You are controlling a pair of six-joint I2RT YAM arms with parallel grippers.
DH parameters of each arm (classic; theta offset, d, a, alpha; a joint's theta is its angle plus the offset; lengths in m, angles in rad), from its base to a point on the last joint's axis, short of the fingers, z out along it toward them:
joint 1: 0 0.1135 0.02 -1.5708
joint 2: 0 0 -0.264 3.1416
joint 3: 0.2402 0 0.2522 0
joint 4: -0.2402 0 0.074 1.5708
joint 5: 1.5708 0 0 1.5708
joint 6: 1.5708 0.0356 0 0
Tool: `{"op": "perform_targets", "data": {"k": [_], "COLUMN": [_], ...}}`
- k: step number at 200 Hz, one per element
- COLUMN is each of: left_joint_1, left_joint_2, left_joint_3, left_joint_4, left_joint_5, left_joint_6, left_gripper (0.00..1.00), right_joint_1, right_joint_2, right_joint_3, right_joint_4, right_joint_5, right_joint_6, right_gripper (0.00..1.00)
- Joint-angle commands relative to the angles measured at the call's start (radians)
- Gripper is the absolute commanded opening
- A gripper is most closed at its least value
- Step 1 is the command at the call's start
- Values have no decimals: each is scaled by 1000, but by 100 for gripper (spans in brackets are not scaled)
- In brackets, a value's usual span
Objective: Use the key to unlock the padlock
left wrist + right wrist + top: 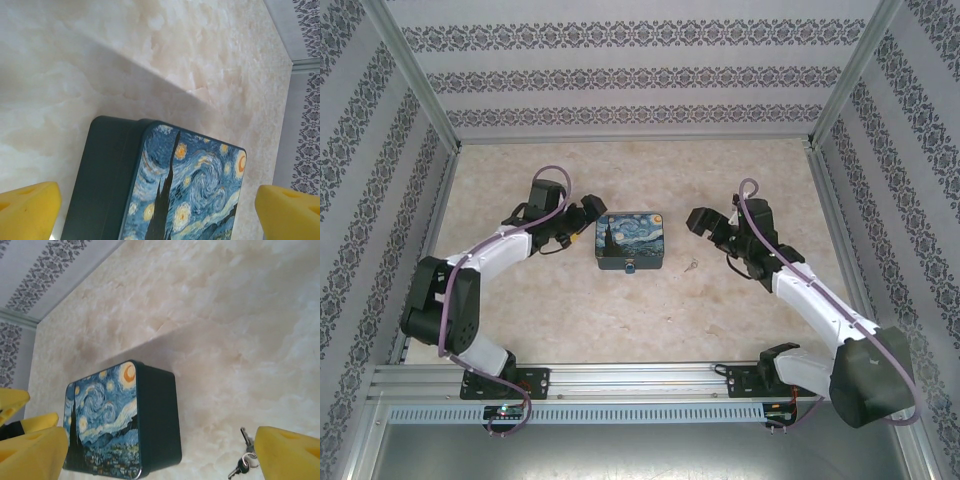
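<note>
The tiny blue-bodied padlock with a thin silver shackle (630, 267) hangs at the near side of the rectangular tin painted with a swirly blue-and-yellow night sky (631, 240), close to the middle of the marbled beige table (620, 330). It looks light, hard and slick, so it would likely swing or twist unless its body is pinched across the flat faces, or the tin is steadied.

The tiny thin silvery metal key (691, 266) lies flat on the table just to the right of the tin, apart from it, on a small ring. It is stiff and thin, so it probably slides under a finger; the head and ring end seem the best place to grip.

The right gripper (705, 225) hovers beyond the key, its yellow fingers spread wide and empty. The left gripper (588, 215) sits at the tin's left side, also spread wide and holding nothing.
</note>
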Motion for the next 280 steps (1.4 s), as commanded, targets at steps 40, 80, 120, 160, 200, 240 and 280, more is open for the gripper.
{"op": "perform_targets", "data": {"k": [40,80,120,160,200,240,280], "left_joint_1": [-7,-7,-9,-9,-9,-9,-9], "left_joint_2": [-126,-141,-124,-116,-118,-110,-95], "left_joint_3": [-13,-2,-7,-21,-25,-31,-37], "left_joint_4": [-109,-122,-88,-63,-57,-42,-32], "left_joint_5": [-21,-23,-6,17,35,46,56], "left_joint_6": [65,69,54,45,45,41,40], "left_gripper": [100,100,99,99,99,100,99], "right_joint_1": [-4,58,116,154,162,164,172], "right_joint_2": [68,205,321,433,520,564,613], "right_joint_3": [49,173,228,284,322,342,353], "right_joint_4": [-226,-457,-482,-486,-483,-491,-488], "right_joint_5": [5,161,207,231,248,268,273], "right_joint_6": [-54,-57,-1,33,54,65,68], "right_gripper": [81,71,56,55,53,49,45]}}
